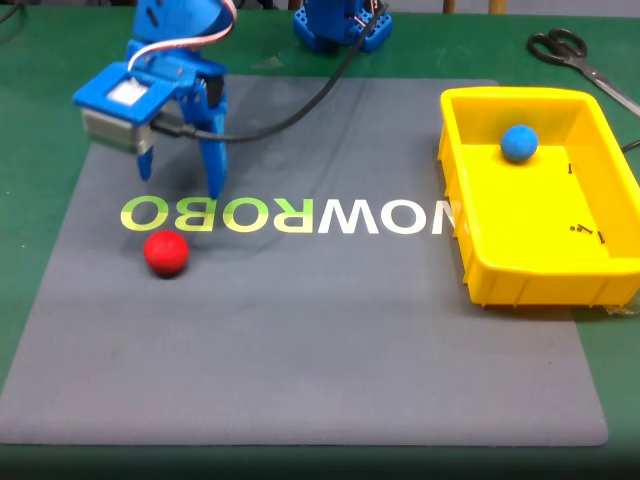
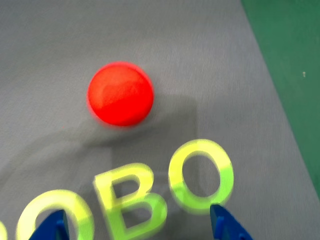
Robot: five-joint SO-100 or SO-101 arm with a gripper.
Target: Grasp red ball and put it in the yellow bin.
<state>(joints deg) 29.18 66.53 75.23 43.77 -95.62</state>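
Your table [image 1: 40, 60] is covered in green, and on it lies a grey mat [image 1: 300, 340] printed with yellow-green and white lettering [image 1: 290, 214] that reads upside down in the fixed view. That view gives you the whole layout: the blue arm [image 1: 180, 40] leaning in from the top left, its base [image 1: 340, 25] at the top centre with a black cable [image 1: 300, 110] looping across the mat, and the yellow bin [image 1: 540, 195] standing on the right edge of the mat. A blue ball [image 1: 519, 143] sits inside the bin near its far wall, along with a few small dark specks. A pair of scissors [image 1: 580, 60] lies on the green surface beyond the bin.

The wrist view gives you what the fixed view cannot: a close look down at the red ball [image 2: 120, 93] resting on bare grey mat just above the letters "OBO" [image 2: 130, 200], with the green table [image 2: 290, 60] showing at the right. The picture is slightly blurred.

Your jaws [image 1: 180, 180] stand wide open and hold nothing. In the wrist view the two blue tips poke up from the bottom edge, far apart, with the lettering between them and the ball beyond them, untouched. In the fixed view the red ball [image 1: 166, 252] lies on the mat just below the lettering, near the fingertips [image 1: 215, 185] but apart from them, and well apart from the bin on the other side of the mat. Open mat lies between the jaws and the ball.
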